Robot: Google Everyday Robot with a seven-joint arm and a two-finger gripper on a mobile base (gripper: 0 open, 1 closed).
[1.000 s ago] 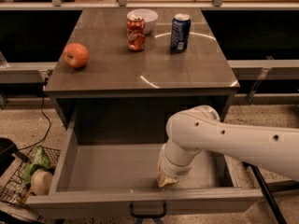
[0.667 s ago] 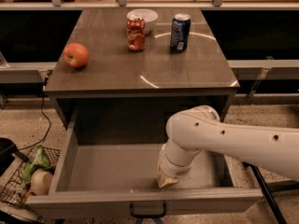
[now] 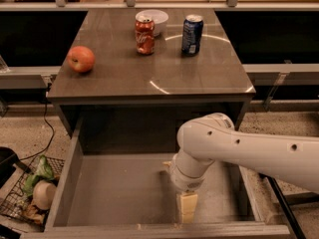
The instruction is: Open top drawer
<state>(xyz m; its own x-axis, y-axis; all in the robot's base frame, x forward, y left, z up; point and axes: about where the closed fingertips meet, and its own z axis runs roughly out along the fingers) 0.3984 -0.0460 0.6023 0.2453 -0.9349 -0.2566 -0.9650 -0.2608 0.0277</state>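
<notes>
The top drawer (image 3: 70,183) of the grey cabinet stands pulled well out toward me, and its grey box interior is bare. Its front panel (image 3: 149,230) runs along the bottom edge of the camera view; the dark handle is out of view below. My white arm comes in from the right and bends down into the drawer. My gripper (image 3: 187,209) hangs inside the drawer, right of centre, just behind the front panel.
On the cabinet top (image 3: 149,73) are a red apple (image 3: 80,59) at the left, a red can (image 3: 145,35), a white bowl (image 3: 152,20) and a blue can (image 3: 192,34) at the back. A wire basket of rubbish (image 3: 30,193) sits on the floor, left.
The drawer front has come further toward me and its handle has dropped out of view. My gripper has stayed in place and opened fully.
</notes>
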